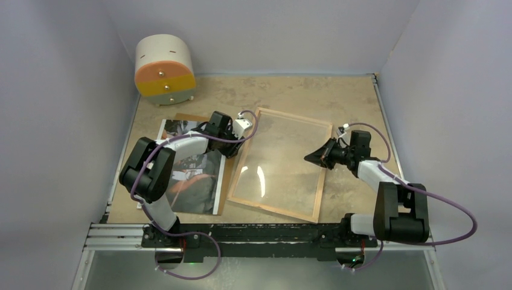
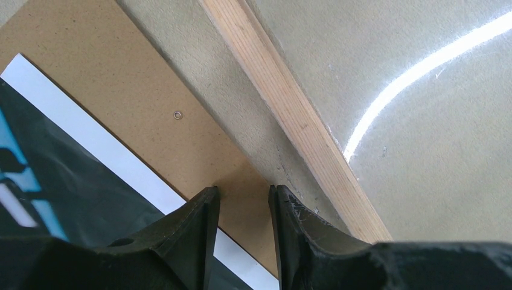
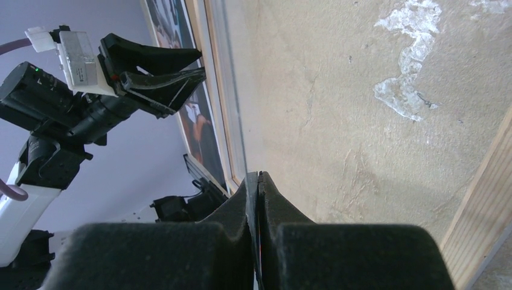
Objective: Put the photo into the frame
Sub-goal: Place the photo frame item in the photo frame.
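- The photo (image 1: 193, 181) is lying flat on the left side of the table (image 1: 338, 96), with its dark picture side facing up.
- It is resting on top of a brown board (image 1: 187, 116). The board is sticking out past the photo at the back and along the side next to the frame.
- The frame (image 1: 272, 178) is lying flat in the middle of the table, just beside the board and turned a little crooked. Its light wooden edge is showing, and the table is showing through the glass.
- The photo and the frame are lying side by side, and the photo is not sitting inside the frame.
- The left claw (image 1: 232, 147) is hanging over the bare strip of the brown board, between the photo and the frame's wooden edge.
- Its fingers (image 2: 205, 229) are standing apart and are grabbing nothing. The brown board is showing in the gap between them.
- The right claw (image 1: 309, 158) is reaching over the glass near the frame's right edge and is pointing toward the left arm.
- Its fingers (image 3: 272, 205) are pressing tight together.
- I cannot tell if its tips are touching the glass.
- A round white box (image 1: 164, 69) with orange and yellow bands is sitting in the back left corner.
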